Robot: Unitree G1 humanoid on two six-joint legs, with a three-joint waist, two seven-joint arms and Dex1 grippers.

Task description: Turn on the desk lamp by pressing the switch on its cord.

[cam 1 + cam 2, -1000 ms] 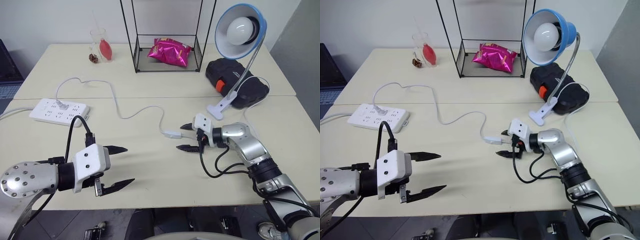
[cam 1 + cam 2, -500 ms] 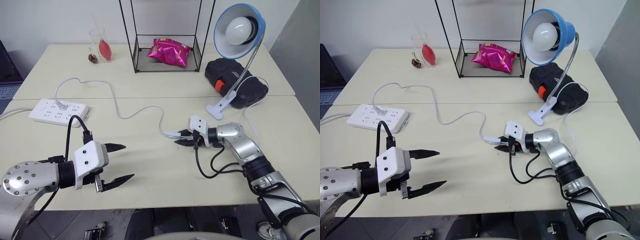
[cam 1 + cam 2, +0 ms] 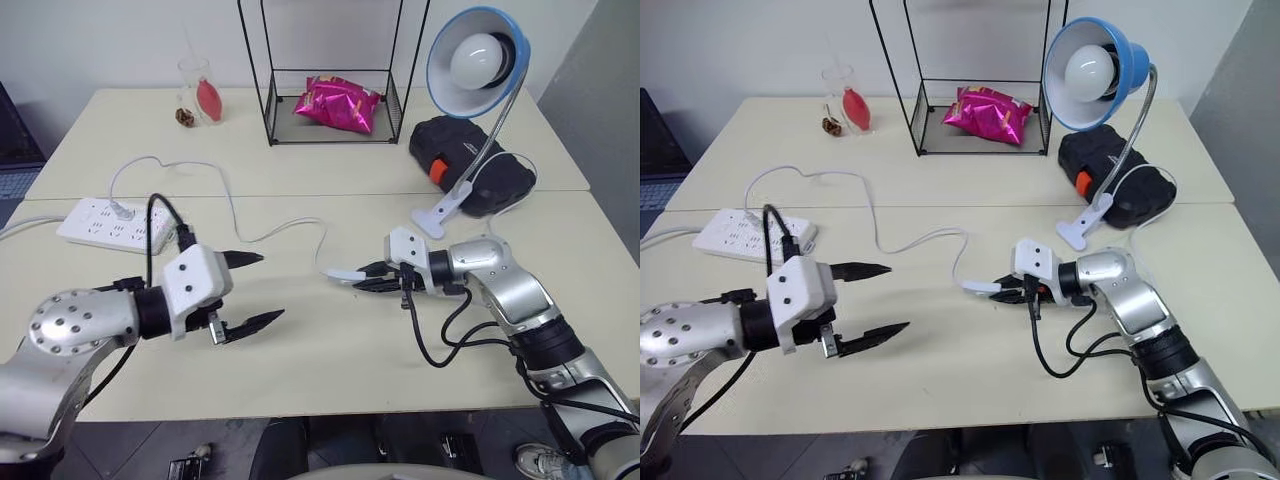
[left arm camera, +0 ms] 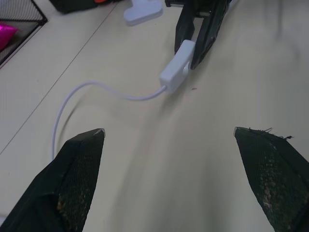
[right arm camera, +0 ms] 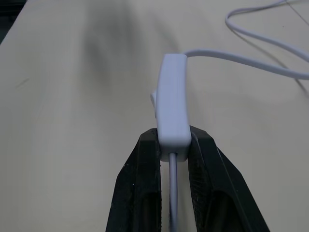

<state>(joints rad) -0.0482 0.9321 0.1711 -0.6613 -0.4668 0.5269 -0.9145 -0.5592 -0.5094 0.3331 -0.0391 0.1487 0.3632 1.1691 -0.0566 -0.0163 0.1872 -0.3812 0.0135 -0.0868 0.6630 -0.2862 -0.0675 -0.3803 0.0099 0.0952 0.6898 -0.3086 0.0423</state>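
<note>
Pinching the switch [image 5: 172,104] by its end, right claw [image 3: 378,277]; left claw [image 3: 252,290] spread; no legible writing.

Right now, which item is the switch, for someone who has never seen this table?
Start at the blue desk lamp clipped at the table's far right. Nearer the robot lies a thin white cord; the switch is the small oblong block on it, pinched by the right gripper, unlike the big power strip.

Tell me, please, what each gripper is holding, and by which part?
The right gripper pinches the switch by its near end, where the cord enters. The left gripper is open, holding nothing.
</note>
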